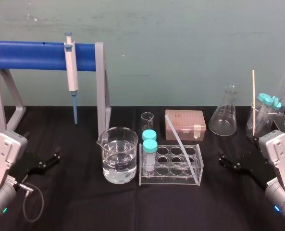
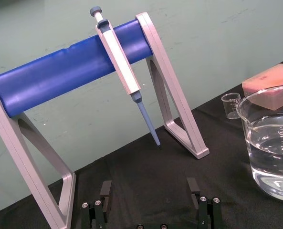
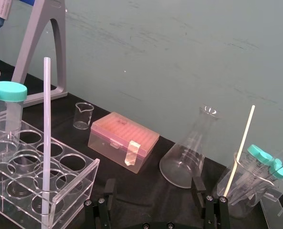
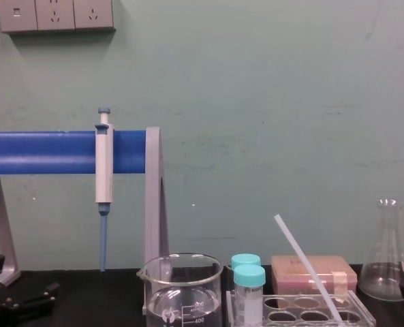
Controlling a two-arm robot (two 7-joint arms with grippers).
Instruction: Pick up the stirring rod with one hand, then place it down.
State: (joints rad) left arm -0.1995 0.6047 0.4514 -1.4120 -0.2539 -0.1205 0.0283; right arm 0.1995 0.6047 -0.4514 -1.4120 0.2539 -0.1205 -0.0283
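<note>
The stirring rod [image 1: 182,147] is a thin translucent whitish rod. It leans in the clear tube rack [image 1: 192,179], lower end in a front right hole, upper end tilted back and left. It stands close in the right wrist view [image 3: 46,143] and slants above the rack in the chest view [image 4: 307,267]. My right gripper [image 1: 223,161] rests open on the black table to the right of the rack, fingers [image 3: 197,187] apart with nothing between them. My left gripper [image 1: 53,161] lies open at the far left, its fingers [image 2: 105,190] empty.
A water-filled beaker [image 1: 118,155] stands left of the rack, which holds two teal-capped tubes [image 1: 149,153]. Behind are a small beaker [image 1: 147,119], a pink tip box [image 1: 184,123] and a conical flask [image 1: 224,113]. A pipette [image 1: 71,67] hangs on the blue stand [image 1: 34,55]. A beaker with a pale stick [image 1: 253,101] stands at the right.
</note>
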